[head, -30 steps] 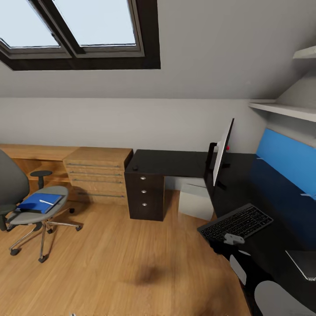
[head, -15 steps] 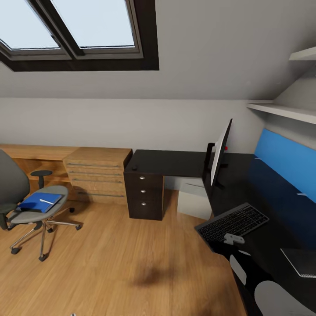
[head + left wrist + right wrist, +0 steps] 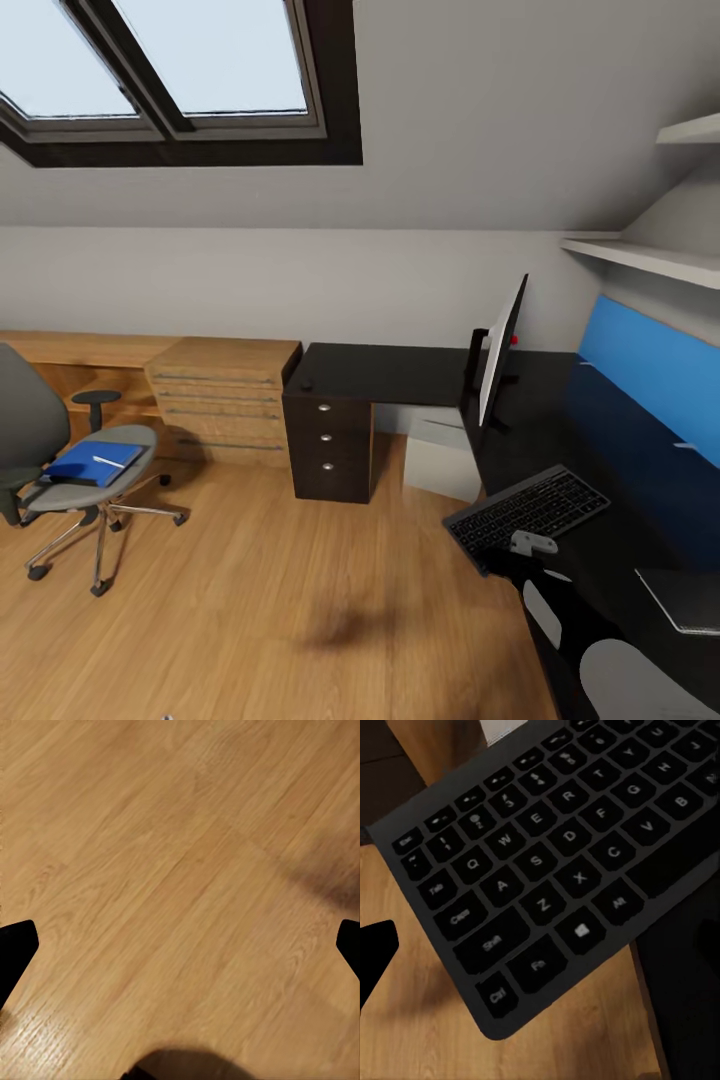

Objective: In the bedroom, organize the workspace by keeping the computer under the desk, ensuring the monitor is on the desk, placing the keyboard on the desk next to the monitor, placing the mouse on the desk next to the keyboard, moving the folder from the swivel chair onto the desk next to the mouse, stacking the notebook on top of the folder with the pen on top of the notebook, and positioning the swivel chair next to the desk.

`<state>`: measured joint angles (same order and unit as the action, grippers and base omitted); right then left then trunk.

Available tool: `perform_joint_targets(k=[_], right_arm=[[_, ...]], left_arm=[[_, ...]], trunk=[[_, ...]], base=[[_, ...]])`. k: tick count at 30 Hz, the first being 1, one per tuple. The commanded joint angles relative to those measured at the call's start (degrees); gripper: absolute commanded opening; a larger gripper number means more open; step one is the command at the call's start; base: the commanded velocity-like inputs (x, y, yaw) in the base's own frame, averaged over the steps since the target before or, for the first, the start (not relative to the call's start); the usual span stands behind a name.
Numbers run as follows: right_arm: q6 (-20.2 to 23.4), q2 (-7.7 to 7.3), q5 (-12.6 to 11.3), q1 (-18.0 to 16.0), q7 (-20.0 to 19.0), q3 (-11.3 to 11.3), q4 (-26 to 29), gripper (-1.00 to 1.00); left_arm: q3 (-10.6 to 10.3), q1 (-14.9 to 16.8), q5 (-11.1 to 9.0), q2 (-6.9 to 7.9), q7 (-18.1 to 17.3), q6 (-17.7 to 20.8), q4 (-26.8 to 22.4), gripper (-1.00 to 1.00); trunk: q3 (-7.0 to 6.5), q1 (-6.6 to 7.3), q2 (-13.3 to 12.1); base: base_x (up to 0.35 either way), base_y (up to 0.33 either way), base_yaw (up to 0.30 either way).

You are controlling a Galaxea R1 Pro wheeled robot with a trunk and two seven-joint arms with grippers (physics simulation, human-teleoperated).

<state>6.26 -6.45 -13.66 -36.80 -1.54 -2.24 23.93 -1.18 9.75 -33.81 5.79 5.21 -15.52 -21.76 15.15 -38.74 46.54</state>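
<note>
Head view, near right: slim dark grey keyboard with black keys [image 3: 528, 508] on matte black L-shaped desk [image 3: 600, 440], near corner overhanging the edge above light wood plank floor [image 3: 280, 590]. Right gripper [image 3: 540, 945] spread wide over those keys; left gripper [image 3: 180, 945] equally wide above bare planks. Left: bright blue flat folder [image 3: 92, 463] with thin pale pen [image 3: 107, 461] on grey swivel chair [image 3: 70, 470]. Farther: light grey box computer [image 3: 440, 455] under desk, thin flat monitor [image 3: 500, 350] standing edge-on, small black mouse [image 3: 306, 384] on far-left desktop.
</note>
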Motion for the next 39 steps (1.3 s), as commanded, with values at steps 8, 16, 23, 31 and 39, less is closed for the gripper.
perform_joint_targets(k=[8,16,23,31,39], right_arm=[[-0.24,0.08,-0.39,6.9,-0.04,-0.22,19.71,1.0],[6.63,0.34,-2.55,20.02,0.2,-0.15,45.7,1.0],[7.94,0.35,-3.91,23.39,0.22,-0.12,51.43,1.0],[7.98,0.39,-4.17,24.29,0.31,-0.23,52.99,1.0],[7.94,0.39,-4.18,24.31,0.31,-0.22,53.0,1.0]], left_arm=[[-2.16,0.04,-0.04,0.02,0.24,0.09,2.83,1.0],[-2.56,0.02,-0.03,0.01,0.24,0.13,3.1,1.0],[-2.59,0.02,0.0,0.01,0.24,0.06,3.12,1.0],[-2.68,0.02,0.06,0.04,0.15,-0.19,3.18,1.0],[-2.69,0.02,0.06,0.01,0.15,-0.21,3.19,1.0]], trunk=[[-1.37,1.75,-3.17],[-2.8,3.51,-6.38],[-3.34,4.17,-7.58],[-3.35,4.17,-7.58],[-3.77,4.17,-7.58]], base=[[0.0,0.0,0.0],[0.0,0.0,0.0],[0.0,0.0,0.0],[-0.01,-0.008,0.0],[-0.165,-0.187,0.0]])
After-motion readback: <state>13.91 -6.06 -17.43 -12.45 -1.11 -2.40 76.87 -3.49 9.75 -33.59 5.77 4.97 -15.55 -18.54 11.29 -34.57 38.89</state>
